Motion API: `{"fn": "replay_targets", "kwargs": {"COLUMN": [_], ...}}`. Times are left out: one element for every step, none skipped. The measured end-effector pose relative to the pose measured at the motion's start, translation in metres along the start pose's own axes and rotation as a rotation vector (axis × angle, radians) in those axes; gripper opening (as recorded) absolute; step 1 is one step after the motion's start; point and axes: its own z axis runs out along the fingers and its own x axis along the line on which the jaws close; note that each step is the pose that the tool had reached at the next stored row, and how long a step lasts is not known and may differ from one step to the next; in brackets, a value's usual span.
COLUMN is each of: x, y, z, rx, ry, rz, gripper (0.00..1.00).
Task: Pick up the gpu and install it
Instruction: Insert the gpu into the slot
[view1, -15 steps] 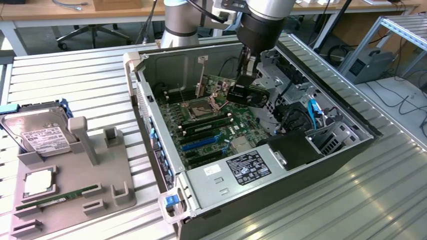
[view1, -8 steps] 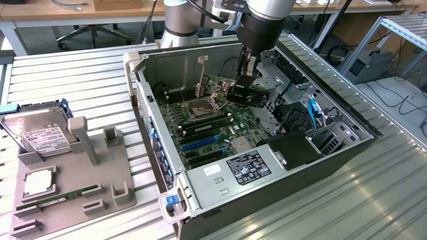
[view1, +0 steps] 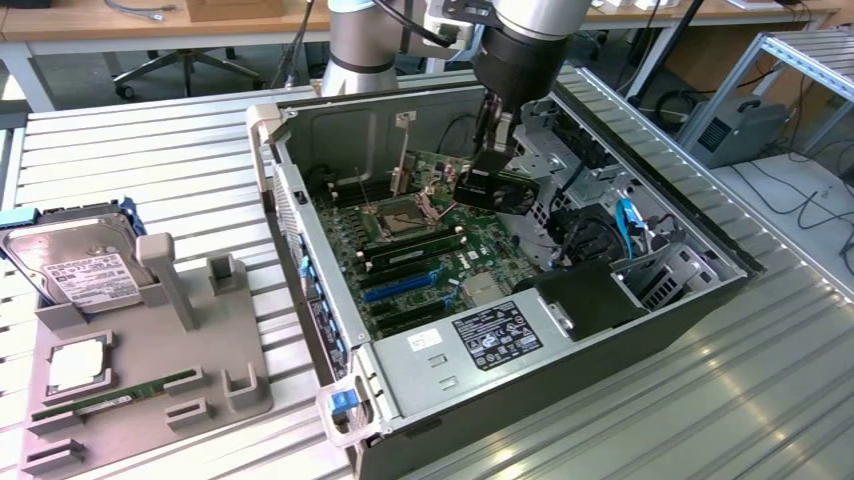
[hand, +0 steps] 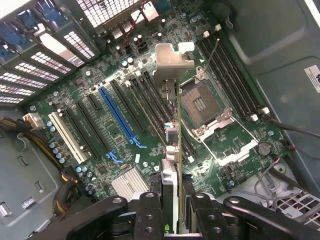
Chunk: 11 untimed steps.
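We've got the claw (view1: 489, 172) narrowed onto the gpu (view1: 497, 190), gripping it by its top edge. The card hangs on edge above the motherboard of the open PC case (view1: 320, 330). On the wrist cam the card hangs straight under the claw, silver bracket (hand: 172, 62) at the far end. It sits over the black slots between the blue slot (hand: 117, 117) and the CPU socket (hand: 200, 102). Its edge doesn't touch the motherboard (hand: 95, 165) yet.

Our call for this step: keep the card vertical & turn it parallel to the slot, bracket lined up w/ the rear openings. Twist first, then gentle push only. The socket sits just beside the card, so no drift that way.

The surface (view1: 160, 150) is slatted metal. Well off to the exterior view's left of the claw stands a grey fixture (view1: 200, 370) w/ hard drive (view1: 80, 270), CPU chip (view1: 78, 362) & RAM stick (view1: 120, 395). Below the claw, nearer the cam, is the PSU (view1: 494, 335).

In the room, an office chair (view1: 187, 65) & desks stand behind the claw, and a grey box (view1: 741, 125) w/ cables sits to the exterior view's right.
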Motion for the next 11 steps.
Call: {"fn": "replay_targets", "kwargs": {"x": [0.0000, 0.0000, 0.0000, 0.0000, 0.0000, 0.0000, 0.0000, 0.0000, 0.0000, 0.0000, 0.0000], "y": [0.0000, 0.0000, 0.0000, 0.0000, 0.0000, 0.0000, 0.0000, 0.0000, 0.0000, 0.0000, 0.0000], "z": [0.0000, 0.0000, 0.0000, 0.0000, 0.0000, 0.0000, 0.0000, 0.0000, 0.0000, 0.0000, 0.0000], "rx": [0.0000, -0.0001, -0.0001, -0.0001, -0.0002, -0.0002, -0.0002, -0.0002, -0.0003, -0.0003, -0.0004], "ry": [0.0000, 0.0001, 0.0001, 0.0001, 0.0002, 0.0003, 0.0003, 0.0004, 0.0005, 0.0005, 0.0005], "rz": [-0.001, -0.003, -0.004, -0.005, -0.006, -0.008, -0.009, -0.010, -0.013, -0.014, -0.016], "gripper": [0.27, 0.27, 0.27, 0.27, 0.27, 0.27, 0.27, 0.27, 0.27, 0.27, 0.27]}}
